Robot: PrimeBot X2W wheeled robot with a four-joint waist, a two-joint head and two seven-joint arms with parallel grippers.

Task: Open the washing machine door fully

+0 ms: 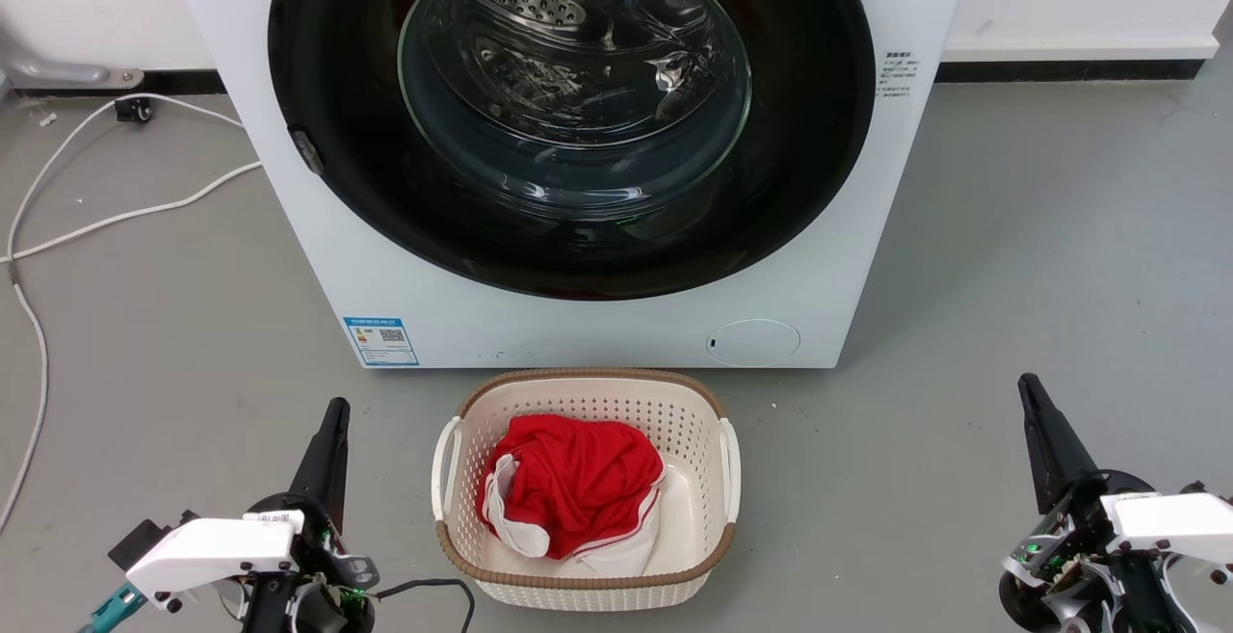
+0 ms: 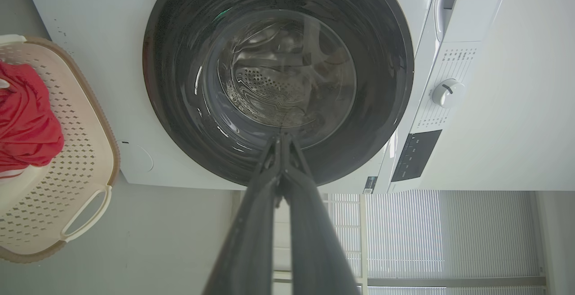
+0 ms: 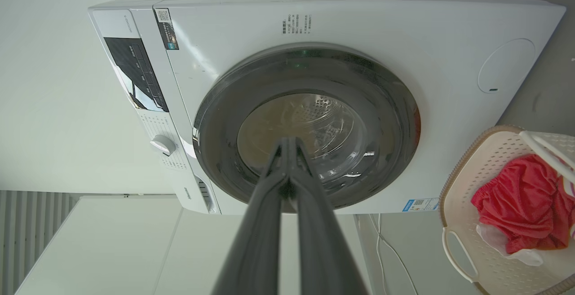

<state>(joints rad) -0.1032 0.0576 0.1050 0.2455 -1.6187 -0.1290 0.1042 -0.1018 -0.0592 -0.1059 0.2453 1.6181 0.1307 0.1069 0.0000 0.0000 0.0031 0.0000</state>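
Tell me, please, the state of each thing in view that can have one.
washing machine door: fully shut.
small round flap: shut.
left claw: shut, empty, apart from the door.
right claw: shut, empty, apart from the door.
basket: holds a red garment.

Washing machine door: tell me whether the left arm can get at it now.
Probably yes. Bare floor lies between the left gripper, fingers shut, and the washing machine door; the laundry basket sits to its right, out of the way.

The washing machine door (image 1: 578, 228) (round, glossy black, with a bulging clear glass window) sits shut, flush against the white front panel.
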